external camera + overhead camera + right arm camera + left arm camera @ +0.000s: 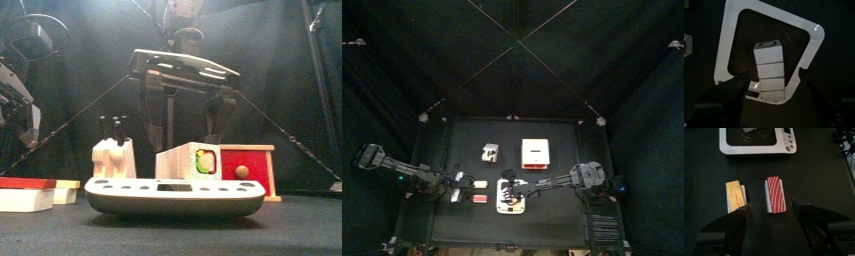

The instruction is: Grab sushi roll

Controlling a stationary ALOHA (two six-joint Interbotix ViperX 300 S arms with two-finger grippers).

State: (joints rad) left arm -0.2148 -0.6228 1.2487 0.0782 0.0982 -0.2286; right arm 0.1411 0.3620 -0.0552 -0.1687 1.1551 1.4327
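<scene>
Right gripper (774,80), jaws spread wide and empty, hangs low over the white scale (814,35). Its wrist view shows the scale's dark platform and pale body, with the sushi roll between the jaws.

The sushi roll (201,160), a pale block whose cut face shows a green filling, rests on the scale (174,197). It is well in front of the red box (249,170), and the two do not touch. Nothing grips it, so we judge the grasp as not yet begun.

A second upright white piece with a dark top (114,155) stands behind the roll too. Nearer the front edge and toward the left arm lie a red-striped piece (774,193) and a yellow piece (734,196), side by side but apart.

Left gripper (773,205), jaws spread wide and empty, is set low with the red-striped piece lying in line with its gap.

Risks, in our judgement:
- The left gripper is aimed at a flat piece rather than the roll, so closing there would take the wrong item.
- The right arm must reach down to the scale for the roll, and a low path could strike or drag the scale.
- A jaw may land on the roll or push it over.

In the top view the left arm (402,172) enters low from its side. The right arm (583,178) reaches inward past the table's middle.
</scene>
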